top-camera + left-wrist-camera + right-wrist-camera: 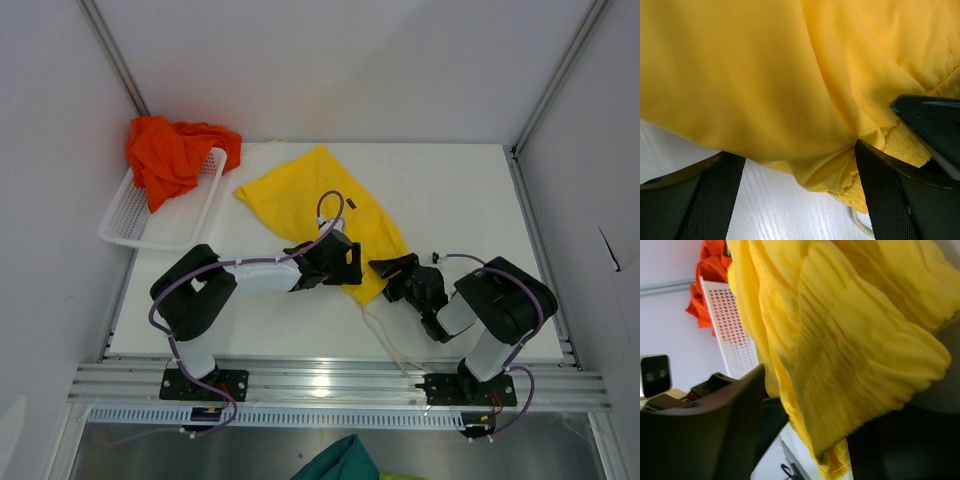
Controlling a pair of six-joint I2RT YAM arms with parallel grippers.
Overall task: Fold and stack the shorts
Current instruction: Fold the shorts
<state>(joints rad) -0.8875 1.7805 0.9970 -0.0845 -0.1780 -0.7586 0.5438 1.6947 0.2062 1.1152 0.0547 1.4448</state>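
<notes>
The yellow shorts [310, 195] lie spread on the white table, waistband end toward the arms. My left gripper [350, 265] is at their near edge. In the left wrist view it [797, 165] is open, a bunched yellow fold [830, 170] between the jaws and against the right finger [880, 195]. My right gripper [385, 270] faces it from the right. In the right wrist view it [810, 415] is half open, its jaws closing on the gathered waistband [840, 370]. The orange-red shorts [170, 155] lie crumpled in the basket [130, 225].
White drawstrings [385, 335] trail over the table toward the near edge. The white basket sits at the table's far left corner, seen also in the right wrist view [732, 335]. A teal cloth [335, 462] lies below the table's front rail. Grey walls enclose the table.
</notes>
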